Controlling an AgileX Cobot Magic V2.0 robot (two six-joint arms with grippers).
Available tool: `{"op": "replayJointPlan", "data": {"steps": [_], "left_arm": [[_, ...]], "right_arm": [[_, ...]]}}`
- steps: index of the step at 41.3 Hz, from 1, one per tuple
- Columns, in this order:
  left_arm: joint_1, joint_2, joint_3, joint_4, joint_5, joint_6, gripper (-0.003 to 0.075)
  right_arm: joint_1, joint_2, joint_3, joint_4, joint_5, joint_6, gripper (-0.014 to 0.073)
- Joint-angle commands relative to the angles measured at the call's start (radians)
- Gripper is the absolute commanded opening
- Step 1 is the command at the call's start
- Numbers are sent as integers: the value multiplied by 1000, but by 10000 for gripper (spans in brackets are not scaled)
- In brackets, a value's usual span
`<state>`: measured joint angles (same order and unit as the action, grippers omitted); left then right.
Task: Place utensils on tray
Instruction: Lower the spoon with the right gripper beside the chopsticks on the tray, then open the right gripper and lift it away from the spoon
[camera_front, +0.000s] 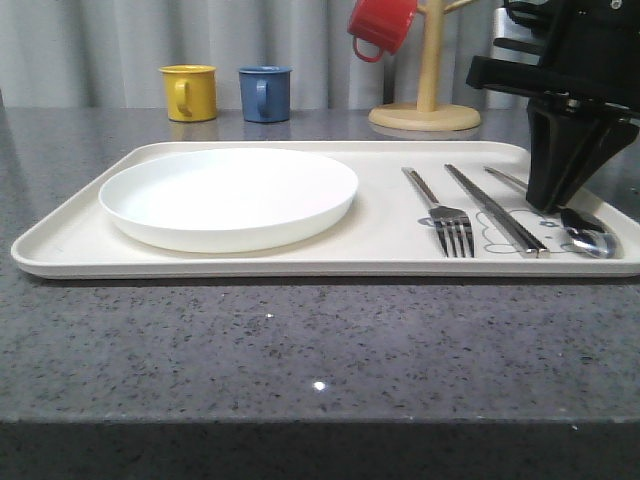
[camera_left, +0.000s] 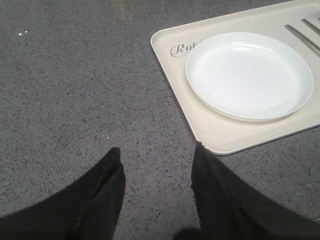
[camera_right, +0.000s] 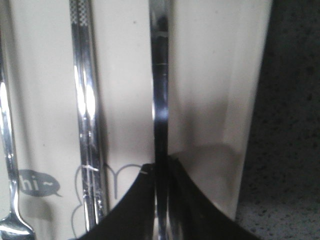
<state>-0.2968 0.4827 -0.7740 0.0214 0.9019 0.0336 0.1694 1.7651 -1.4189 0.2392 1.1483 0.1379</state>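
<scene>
The cream tray (camera_front: 80, 235) lies on the grey counter. On its right part a fork (camera_front: 447, 215), a pair of chopsticks (camera_front: 495, 210) and a spoon (camera_front: 590, 240) lie side by side. My right gripper (camera_front: 550, 200) stands over the spoon's handle. In the right wrist view the right gripper (camera_right: 161, 169) is opening around the spoon handle (camera_right: 160, 75), beside the chopsticks (camera_right: 87, 100) and the fork (camera_right: 7, 165), over the tray (camera_right: 210, 75). My left gripper (camera_left: 157, 155) is open above bare counter, just off the tray's (camera_left: 215, 135) corner.
A round white plate (camera_front: 228, 195) fills the tray's left half. A yellow mug (camera_front: 190, 92) and a blue mug (camera_front: 265, 94) stand behind the tray. A wooden mug stand (camera_front: 427, 105) with a red mug (camera_front: 382, 25) is at the back right.
</scene>
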Motion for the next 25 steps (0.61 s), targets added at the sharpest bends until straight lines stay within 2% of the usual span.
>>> {"op": "replayJointPlan", "data": {"steps": [1, 8, 18, 25], "left_arm": [[-6, 8, -25, -2, -72, -9, 313], [-6, 8, -25, -2, -72, -9, 313], [-6, 8, -25, -2, -72, -9, 313], [-6, 8, -25, -2, -72, -9, 313]], "right_arm": [[0, -39, -28, 0, -29, -3, 165], [0, -41, -28, -1, -41, -4, 283], [0, -121, -29, -57, -64, -7, 290], [0, -256, -26, -76, -53, -109, 290]]}}
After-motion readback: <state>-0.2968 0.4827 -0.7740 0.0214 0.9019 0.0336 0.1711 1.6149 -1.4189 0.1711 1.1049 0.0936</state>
